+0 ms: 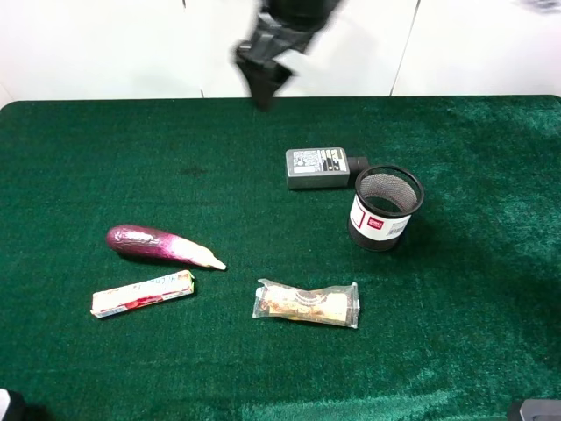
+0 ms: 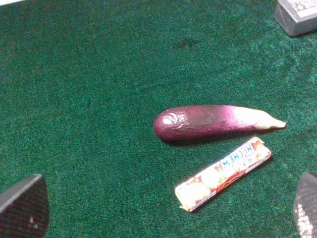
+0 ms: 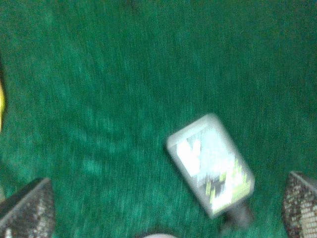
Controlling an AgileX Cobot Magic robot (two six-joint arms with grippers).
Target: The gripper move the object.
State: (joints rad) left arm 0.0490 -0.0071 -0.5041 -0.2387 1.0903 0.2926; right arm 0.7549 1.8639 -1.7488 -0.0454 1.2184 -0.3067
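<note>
The purple eggplant lies on the green cloth at the left, its cream tip pointing right. It also shows in the left wrist view. My left gripper is open and empty, above the cloth on the near side of the eggplant and apart from it. Only its fingertips show. My right gripper is a blurred dark shape over the table's far edge, far from the eggplant. In the right wrist view it is open and empty above the grey bottle.
A red-white candy bar lies just in front of the eggplant. A clear-wrapped tan snack bar lies at front centre. A grey bottle and a black mesh cup are right of centre.
</note>
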